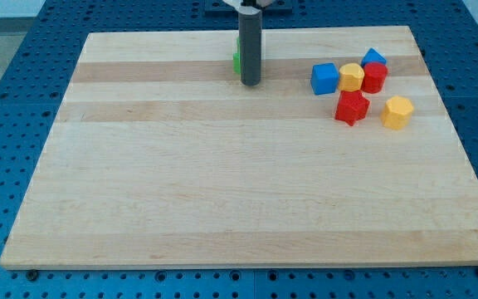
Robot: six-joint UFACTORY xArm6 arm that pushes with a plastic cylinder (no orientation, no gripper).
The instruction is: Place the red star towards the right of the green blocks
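— While the straight dark rod stood near the view's top of the pale wooden board (pixel 222 191), where was my tip (pixel 250 83)?

— It rested on the wood midway across, hard against a small green block (pixel 236 61) that peeked out from behind the rod's left side; its shape couldn't be made out. There was no pincer on the rod, so nothing was open, narrow or holding.

— And the red star-shaped block (pixel 352 107)?

— It lay well apart, toward the view's right of the tip, in a cluster. Above it sat a blue cube (pixel 324 78), a yellow rounded block (pixel 352 76) and a second red block (pixel 375 76), touching in a row, with another blue block (pixel 374 56) behind them. A yellow hexagonal block (pixel 397 111) lay just beside the star, on its right.

— Beneath the board?

— A blue perforated table (pixel 23 75).
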